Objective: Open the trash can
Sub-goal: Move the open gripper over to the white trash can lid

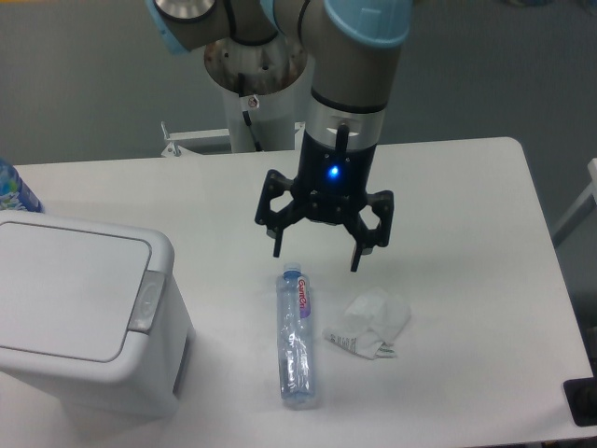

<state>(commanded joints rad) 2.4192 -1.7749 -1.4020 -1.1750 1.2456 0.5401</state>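
The trash can [79, 317] is a large boxy white bin at the left front of the table. Its flat white lid [65, 289] lies shut, and the grey push button [146, 301] sits on the lid's right edge. My gripper [316, 254] hangs open and empty above the middle of the table, well to the right of the bin. Its black fingers [277, 238] point down, high above the top end of a lying bottle.
A clear plastic bottle [297, 338] with a pink label lies lengthwise below the gripper. A crumpled white paper [368, 323] lies to its right. A blue-capped bottle [14, 189] peeks in at the left edge behind the bin. The arm's base column [256, 103] stands behind the table.
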